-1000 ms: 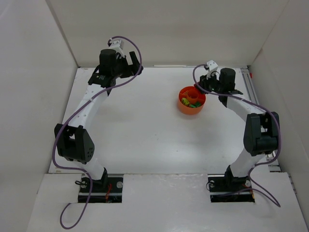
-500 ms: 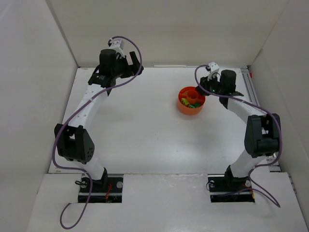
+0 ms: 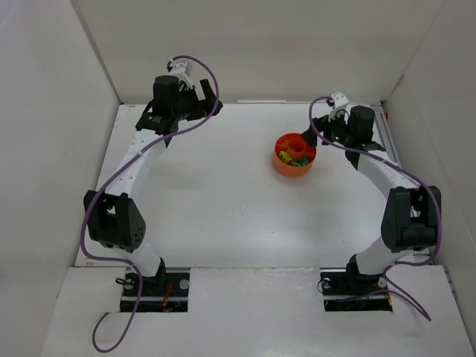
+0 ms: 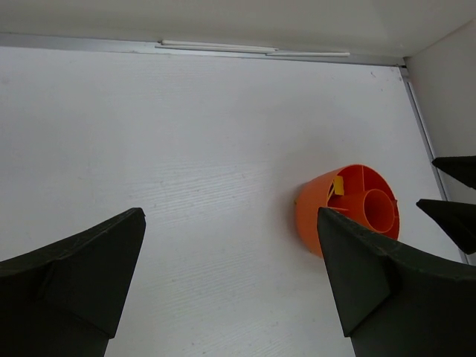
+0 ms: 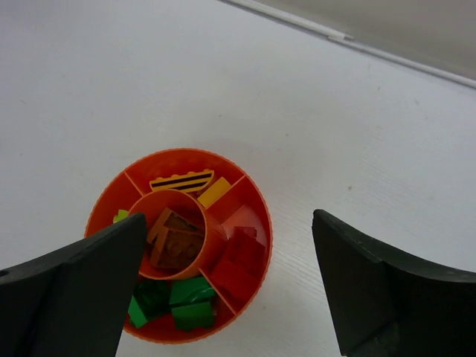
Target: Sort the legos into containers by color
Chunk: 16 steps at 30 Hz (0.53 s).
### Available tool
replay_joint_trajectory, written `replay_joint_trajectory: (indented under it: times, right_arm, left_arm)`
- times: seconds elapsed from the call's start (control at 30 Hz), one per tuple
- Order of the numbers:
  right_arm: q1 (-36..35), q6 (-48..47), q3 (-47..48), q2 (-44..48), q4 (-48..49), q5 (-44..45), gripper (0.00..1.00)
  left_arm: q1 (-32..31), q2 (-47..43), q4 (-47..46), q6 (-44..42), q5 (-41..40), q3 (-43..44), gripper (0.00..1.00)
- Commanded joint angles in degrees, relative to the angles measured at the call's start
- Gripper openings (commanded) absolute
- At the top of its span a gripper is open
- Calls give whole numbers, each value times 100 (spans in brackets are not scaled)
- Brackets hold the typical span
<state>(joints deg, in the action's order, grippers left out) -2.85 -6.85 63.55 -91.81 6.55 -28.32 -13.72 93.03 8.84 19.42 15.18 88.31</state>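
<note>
Right wrist view: orange bowl (image 5: 178, 153) lies straight below, framed between the tips of my right gripper (image 5: 227, 217).
Right jaws: spread wide, holding nothing.
Left gripper (image 4: 229, 212): spread too, well apart across the table (image 3: 216, 186).
Legos: red bricks (image 5: 238, 260), green bricks (image 5: 182, 297), yellow bricks (image 5: 195, 182) and brown bricks (image 5: 175, 242) in separate compartments.
Nearer arm: right, I judge.

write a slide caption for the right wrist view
Orange divided bowl framed by the open right gripper: brown legos in the centre cup, red, green and yellow in separate compartments.
</note>
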Motion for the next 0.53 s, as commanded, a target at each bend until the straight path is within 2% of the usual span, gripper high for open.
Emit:
replay_joint_trajectory:
  times: [0.0,0.5]
  right_arm:
    - [153,88,-18,541,93,-34,100]
    - [206,237,-308,1385,-294,713,100]
  left_arm:
    - [27,-286,-224,62,55,2,100]
    - [27,-954,-269,176,-305,-692,100]
